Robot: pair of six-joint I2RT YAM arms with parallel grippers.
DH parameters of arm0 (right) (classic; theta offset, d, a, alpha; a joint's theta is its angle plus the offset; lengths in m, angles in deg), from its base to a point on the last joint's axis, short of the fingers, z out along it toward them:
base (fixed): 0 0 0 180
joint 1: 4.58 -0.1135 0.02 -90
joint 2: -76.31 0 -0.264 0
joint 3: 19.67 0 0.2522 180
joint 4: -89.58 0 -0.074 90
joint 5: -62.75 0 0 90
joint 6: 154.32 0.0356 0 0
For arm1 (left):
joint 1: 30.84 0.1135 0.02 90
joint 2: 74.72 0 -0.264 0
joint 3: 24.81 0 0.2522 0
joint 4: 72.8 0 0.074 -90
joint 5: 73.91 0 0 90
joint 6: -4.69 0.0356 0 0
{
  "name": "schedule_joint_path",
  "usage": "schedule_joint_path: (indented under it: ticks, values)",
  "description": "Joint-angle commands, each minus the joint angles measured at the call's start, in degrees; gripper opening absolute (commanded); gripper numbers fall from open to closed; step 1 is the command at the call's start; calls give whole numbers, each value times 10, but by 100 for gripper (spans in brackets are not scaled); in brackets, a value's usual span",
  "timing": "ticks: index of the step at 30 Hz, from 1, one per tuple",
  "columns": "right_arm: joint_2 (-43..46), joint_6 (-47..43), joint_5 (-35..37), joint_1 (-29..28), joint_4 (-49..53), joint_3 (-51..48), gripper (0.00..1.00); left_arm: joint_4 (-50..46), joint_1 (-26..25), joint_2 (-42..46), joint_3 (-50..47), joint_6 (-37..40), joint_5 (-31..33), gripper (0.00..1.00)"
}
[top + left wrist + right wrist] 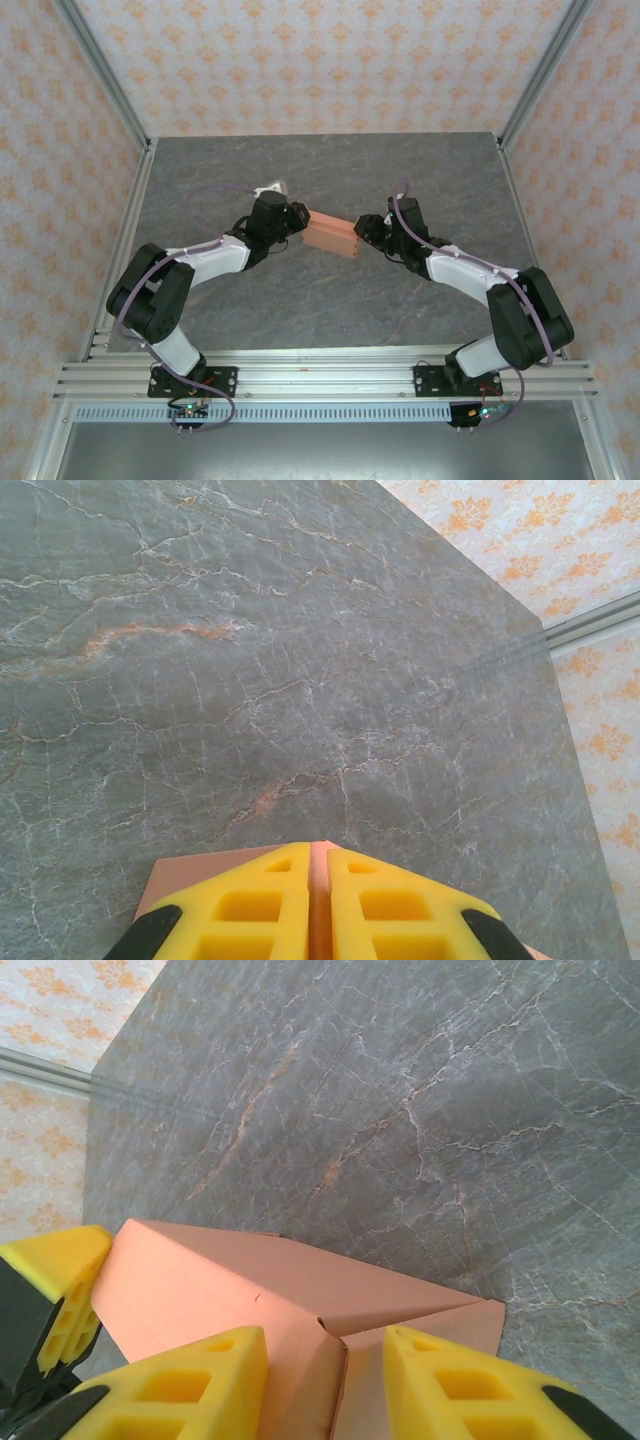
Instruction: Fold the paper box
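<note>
Grey stone desk [330, 310] lies under it all, with flowery walls [320, 60] behind. On one end of the box [332, 234], the left pincer [318, 858] is pressed together, pinching a thin card edge. On the box's other end, the right pincer [325, 1350] is spread, a finger each side; I cannot tell if it squeezes. The box sits between them. A hard pull could tear the card, or let it slip out. I cannot see inside the box.

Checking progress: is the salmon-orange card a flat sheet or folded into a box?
Folded: the salmon-orange paper box shows a top face and a side wall from above. Fully closed: cannot tell.
</note>
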Motion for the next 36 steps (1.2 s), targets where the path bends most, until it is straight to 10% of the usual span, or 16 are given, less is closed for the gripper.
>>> schedule_joint_path:
  ticks: [1,36]
  values:
    - [-15,-1,-7,-4,27,-23,32,-125,-13,-24,-40,15,-21,11]
    - [-76,30,17,-27,-37,-121,11,-96,0,-36,-112,30,-84,12]
